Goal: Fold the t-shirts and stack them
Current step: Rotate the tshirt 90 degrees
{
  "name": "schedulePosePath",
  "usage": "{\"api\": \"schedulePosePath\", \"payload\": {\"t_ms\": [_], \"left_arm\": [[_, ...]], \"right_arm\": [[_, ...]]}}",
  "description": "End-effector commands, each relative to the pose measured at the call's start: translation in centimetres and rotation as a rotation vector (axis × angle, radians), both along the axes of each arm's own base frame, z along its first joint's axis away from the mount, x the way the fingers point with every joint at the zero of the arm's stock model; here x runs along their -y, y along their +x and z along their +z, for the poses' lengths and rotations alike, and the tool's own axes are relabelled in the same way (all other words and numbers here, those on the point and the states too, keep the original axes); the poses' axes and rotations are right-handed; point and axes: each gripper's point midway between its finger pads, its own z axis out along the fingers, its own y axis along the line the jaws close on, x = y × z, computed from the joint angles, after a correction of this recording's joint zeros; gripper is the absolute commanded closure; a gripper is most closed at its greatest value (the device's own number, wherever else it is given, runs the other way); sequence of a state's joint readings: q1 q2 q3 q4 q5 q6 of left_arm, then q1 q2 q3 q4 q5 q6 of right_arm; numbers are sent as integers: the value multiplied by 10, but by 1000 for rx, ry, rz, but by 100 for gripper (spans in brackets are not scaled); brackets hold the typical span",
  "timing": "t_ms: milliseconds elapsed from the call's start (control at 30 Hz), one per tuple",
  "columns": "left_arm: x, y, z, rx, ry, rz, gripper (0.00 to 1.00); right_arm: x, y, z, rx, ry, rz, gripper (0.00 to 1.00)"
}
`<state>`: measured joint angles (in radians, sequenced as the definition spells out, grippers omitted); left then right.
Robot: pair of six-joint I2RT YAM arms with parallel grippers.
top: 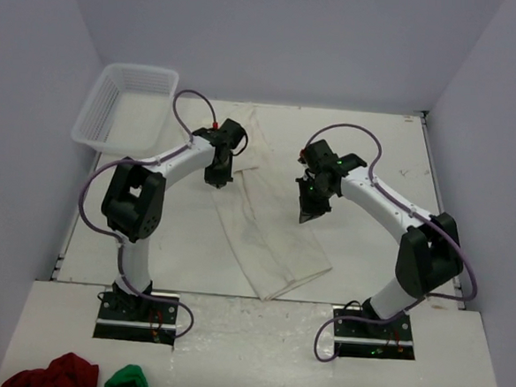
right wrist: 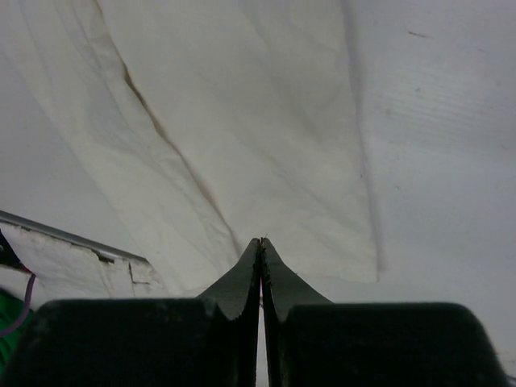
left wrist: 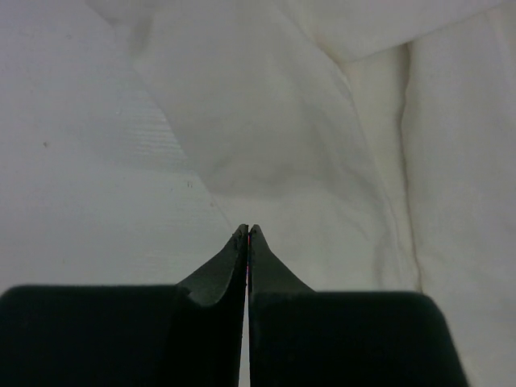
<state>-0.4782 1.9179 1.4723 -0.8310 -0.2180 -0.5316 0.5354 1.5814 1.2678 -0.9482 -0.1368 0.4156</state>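
T-shirt (top: pixel 272 243), seemingly plain off-white, lies between left gripper (top: pixel 216 179) and right gripper (top: pixel 310 217).

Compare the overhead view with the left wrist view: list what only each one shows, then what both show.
Only the overhead view: both arms whole, the right gripper, the white basket at the far left, and the dark red cloth and green cloth at the near left. Only the left wrist view: the left gripper close up, tips pressed shut with nothing seen between them. Both: the off-white t-shirt and the pale table under it.
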Motion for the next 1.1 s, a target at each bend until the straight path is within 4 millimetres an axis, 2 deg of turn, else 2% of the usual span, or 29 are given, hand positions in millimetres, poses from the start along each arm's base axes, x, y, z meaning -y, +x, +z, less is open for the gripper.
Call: {"api": "schedulePosePath", "payload": {"t_ms": [0, 33, 133, 200, 400, 567, 767, 933, 1067], "left_arm": [[-3, 25, -4, 27, 33, 27, 100], [-2, 33, -1, 35, 24, 32, 100], [-11, 49, -6, 40, 17, 61, 100], [-20, 57, -9, 32, 2, 87, 100], [-27, 73, -36, -30, -37, 93, 100], [-18, 81, -46, -43, -63, 62, 100], [-14, 84, -69, -84, -64, 32, 100], [-12, 90, -77, -90, -62, 5, 100], [-4, 103, -79, -76, -82, -23, 100]], "right_arm": [[-25, 23, -8, 30, 89, 33, 100], [-27, 23, -21, -2, 76, 40, 100], [-32, 23, -38, -51, 82, 47, 100], [-35, 25, -41, -58, 91, 50, 100], [-35, 17, -64, -118, 81, 59, 100], [-34, 9, -80, -149, 83, 51, 100], [-32, -6, -100, -188, 97, 20, 100], [-27, -14, -117, -214, 76, 8, 100], [-24, -31, -129, -236, 78, -2, 100]]}}
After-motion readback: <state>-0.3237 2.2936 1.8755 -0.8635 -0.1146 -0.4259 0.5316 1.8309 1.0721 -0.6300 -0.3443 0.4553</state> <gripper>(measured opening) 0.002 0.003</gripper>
